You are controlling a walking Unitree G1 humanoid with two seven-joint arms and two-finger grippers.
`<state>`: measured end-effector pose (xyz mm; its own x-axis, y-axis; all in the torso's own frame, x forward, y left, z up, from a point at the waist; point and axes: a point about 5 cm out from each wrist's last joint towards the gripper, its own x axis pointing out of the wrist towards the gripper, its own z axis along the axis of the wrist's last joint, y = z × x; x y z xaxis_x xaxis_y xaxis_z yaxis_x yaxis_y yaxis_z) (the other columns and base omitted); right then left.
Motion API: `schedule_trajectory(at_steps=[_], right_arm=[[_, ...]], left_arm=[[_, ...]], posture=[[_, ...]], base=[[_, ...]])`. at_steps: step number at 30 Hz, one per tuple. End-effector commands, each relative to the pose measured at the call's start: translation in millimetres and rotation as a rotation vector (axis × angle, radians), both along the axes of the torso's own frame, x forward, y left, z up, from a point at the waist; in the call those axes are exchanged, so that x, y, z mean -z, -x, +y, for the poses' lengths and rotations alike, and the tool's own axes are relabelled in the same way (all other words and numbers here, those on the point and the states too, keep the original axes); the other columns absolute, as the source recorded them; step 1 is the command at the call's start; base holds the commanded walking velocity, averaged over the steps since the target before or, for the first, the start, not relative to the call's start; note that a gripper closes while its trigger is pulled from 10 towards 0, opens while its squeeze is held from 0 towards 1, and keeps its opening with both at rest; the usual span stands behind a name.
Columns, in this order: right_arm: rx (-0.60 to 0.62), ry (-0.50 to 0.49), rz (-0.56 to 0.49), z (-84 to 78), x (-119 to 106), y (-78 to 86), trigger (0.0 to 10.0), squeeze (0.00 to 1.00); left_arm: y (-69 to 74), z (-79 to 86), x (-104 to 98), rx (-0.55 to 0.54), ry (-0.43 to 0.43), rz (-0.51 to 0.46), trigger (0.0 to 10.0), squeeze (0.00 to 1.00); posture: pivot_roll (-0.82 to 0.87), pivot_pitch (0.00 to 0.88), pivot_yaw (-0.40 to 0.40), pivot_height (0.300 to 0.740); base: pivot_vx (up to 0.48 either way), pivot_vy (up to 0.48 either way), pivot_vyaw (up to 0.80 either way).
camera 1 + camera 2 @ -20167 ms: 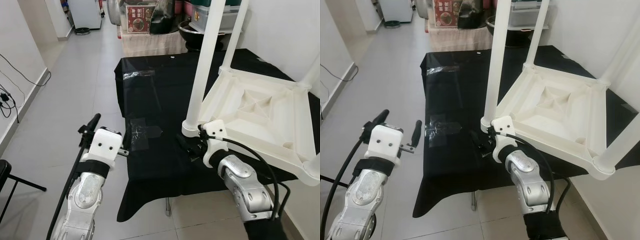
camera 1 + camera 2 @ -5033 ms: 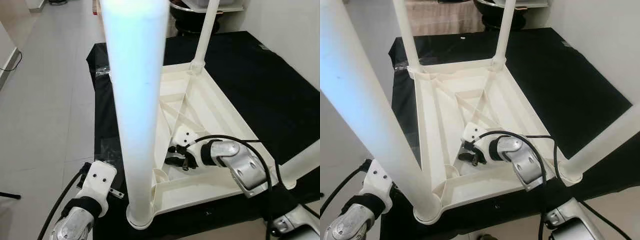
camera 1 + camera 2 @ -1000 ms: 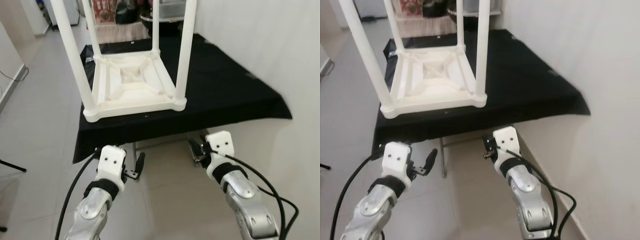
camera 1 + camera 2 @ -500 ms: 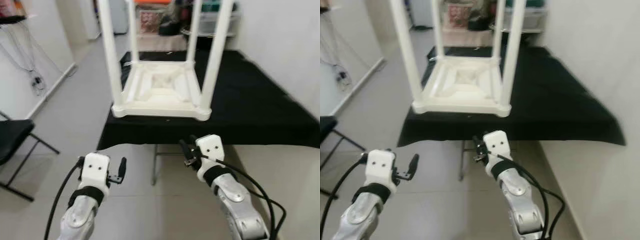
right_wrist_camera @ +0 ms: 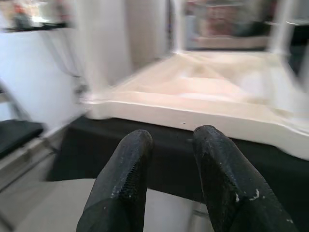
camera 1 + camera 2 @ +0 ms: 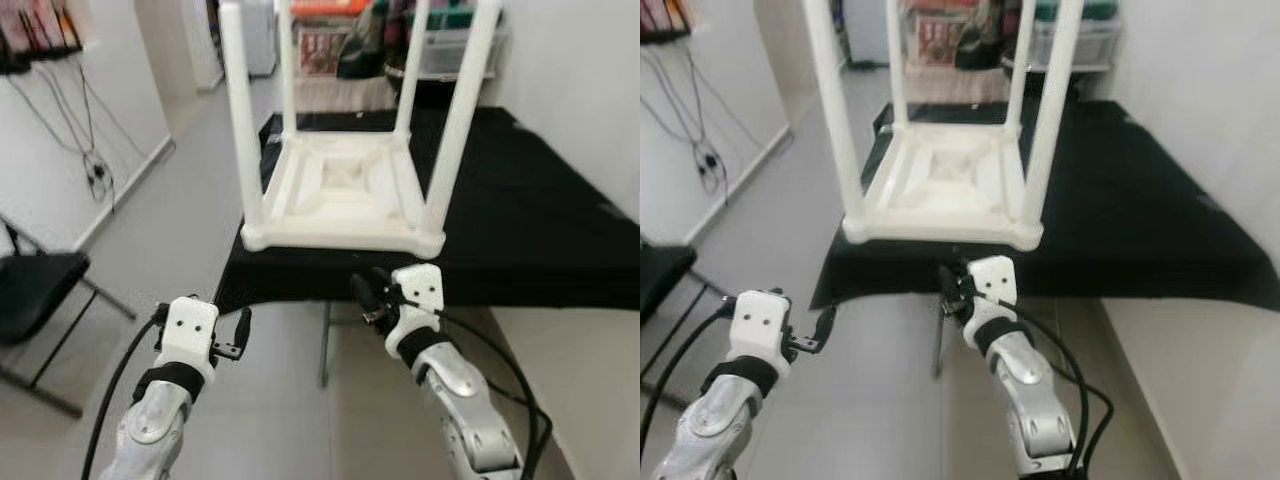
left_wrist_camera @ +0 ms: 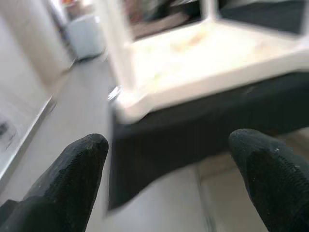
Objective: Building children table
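Note:
A white plastic children's table [image 6: 340,190] stands upside down, four legs pointing up, on a black cloth-covered table [image 6: 520,230] ahead of me. It sits near the cloth's front left corner. My left gripper [image 6: 238,332] hangs over the floor in front and left of that corner; its fingers [image 7: 77,164] are spread wide with nothing between them. My right gripper [image 6: 366,297] is held just in front of the cloth's front edge, short of the white table's rim [image 5: 193,113]. Its two fingers [image 5: 130,164] lie close together, gripping nothing. Neither gripper touches the white table.
A black folding chair [image 6: 35,285] stands on the grey tiled floor [image 6: 280,400] at the left. Cables [image 6: 90,170] hang on the left wall. A metal leg [image 6: 325,345] shows under the cloth. Boxes and clutter [image 6: 330,45] fill the back; a white wall runs on the right.
The whole view has swung left and the chair has come further into sight, so the camera moved. Both arms stay raised in front, fingers as before.

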<state>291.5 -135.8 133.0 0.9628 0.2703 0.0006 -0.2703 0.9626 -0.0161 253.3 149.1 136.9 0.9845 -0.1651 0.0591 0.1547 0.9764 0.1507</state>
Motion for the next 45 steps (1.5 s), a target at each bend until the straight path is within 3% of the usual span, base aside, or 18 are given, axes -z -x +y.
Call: schedule_trajectory(at_steps=[1,8,18,19,20,26,29,31,33,35,36,37,38,39,40,43,44,45], right_arm=[[0.016,-0.007,-0.013,-1.0,-2,-2.9,10.0,0.0],[-0.052,-0.093,-0.032,-0.6,-5,-4.6,10.0,0.0],[-0.163,-0.12,-0.063,5.5,-8,-3.3,10.0,0.0],[-0.147,-0.127,-0.071,2.6,-9,-3.8,10.0,0.96],[-0.151,-0.124,-0.09,1.2,-12,-3.5,10.0,1.0],[-0.179,-0.123,-0.132,2.0,-19,-3.0,10.0,1.0],[-0.214,-0.1,-0.2,1.8,-38,-3.6,10.0,1.0],[-0.224,-0.064,-0.271,-0.8,-57,-4.8,10.0,1.0],[-0.203,-0.025,-0.39,-4.4,-92,-6.5,10.0,1.0],[-0.203,-0.025,-0.39,-4.4,-92,-6.5,10.0,1.0],[-0.194,-0.016,-0.437,-5.6,-105,-6.4,10.0,1.0],[-0.194,-0.016,-0.437,-5.6,-105,-6.4,10.0,1.0],[-0.136,0.024,-0.517,-9.6,-126,-7.9,10.0,1.0],[-0.136,0.024,-0.517,-9.6,-126,-7.9,10.0,1.0],[-0.071,0.051,-0.586,-15.0,-145,-9.4,10.0,1.0],[-0.01,0.074,-0.638,-20.4,-159,-10.3,10.0,1.0],[0.036,0.112,-0.704,-25.2,-176,-9.1,10.0,0.9],[0.056,0.135,-0.741,-27.6,-185,-7.8,10.0,0.9]], left_arm=[[-1.4,2.7,2,-0.001,-0.007,0.003,10.0,0.0],[-8.7,-3.4,-1,0.027,-0.011,-0.023,10.0,0.0],[-17.1,-9.4,-4,0.065,-0.013,-0.035,10.0,0.0],[-18.3,-12.6,-4,0.09,-0.019,-0.034,10.0,0.0],[-19.1,-16.0,-5,0.122,-0.023,-0.033,10.0,0.0],[-19.8,-21.3,-5,0.179,-0.024,-0.03,10.0,0.0],[-20.1,-22.8,-5,0.197,-0.02,-0.028,10.0,0.0],[-20.5,-23.5,-5,0.205,-0.015,-0.029,10.0,0.0],[-21.2,-24.3,-5,0.218,-0.011,-0.026,10.0,0.0],[-21.2,-24.3,-5,0.218,-0.011,-0.026,10.0,0.0],[-21.6,-24.7,-5,0.224,-0.009,-0.026,10.0,0.0],[-21.6,-24.7,-5,0.224,-0.009,-0.026,10.0,0.0],[-23.2,-25.0,-5,0.224,-0.01,-0.031,10.0,0.0],[-23.2,-25.0,-5,0.224,-0.01,-0.031,10.0,0.0],[-24.8,-25.3,-6,0.222,-0.01,-0.035,10.0,0.0],[-25.9,-25.4,-7,0.22,-0.01,-0.038,10.0,0.0],[-26.6,-25.2,-7,0.219,-0.009,-0.04,10.0,0.0],[-26.7,-25.0,-7,0.219,-0.008,-0.04,10.0,0.0]], posture=[[-0.03,0.002,0.009,0.74],[-0.04,0.0,0.011,0.74],[-0.05,0.0,0.014,0.74],[-0.05,0.0,0.014,0.74],[-0.05,0.0,0.01,0.74],[-0.04,0.0,0.006,0.74],[-0.04,0.0,0.006,0.74],[-0.05,0.0,0.012,0.74],[-0.06,0.0,0.016,0.74],[-0.06,0.0,0.016,0.74],[-0.06,0.0,0.016,0.74],[-0.06,0.0,0.016,0.74],[-0.07,0.0,0.015,0.74],[-0.07,0.0,0.015,0.74],[-0.06,0.0,0.014,0.74],[-0.06,0.0,0.014,0.74],[-0.06,0.0,0.014,0.74],[-0.06,0.0,0.014,0.74]], base=[[0.349,0.0,0.0],[0.349,0.0,0.0],[0.262,0.0,0.0],[0.0,0.0,0.0],[0.0,0.0,0.0],[0.0,0.0,0.0],[0.0,0.0,0.0],[0.0,0.0,0.0],[0.0,0.0,0.0],[0.0,0.0,0.0],[0.0,0.0,0.0],[0.0,0.0,0.0],[0.0,0.0,0.0],[0.0,0.0,0.0],[0.0,0.0,0.0],[0.0,0.0,0.0],[0.0,0.0,0.0],[0.0,0.0,0.0]])
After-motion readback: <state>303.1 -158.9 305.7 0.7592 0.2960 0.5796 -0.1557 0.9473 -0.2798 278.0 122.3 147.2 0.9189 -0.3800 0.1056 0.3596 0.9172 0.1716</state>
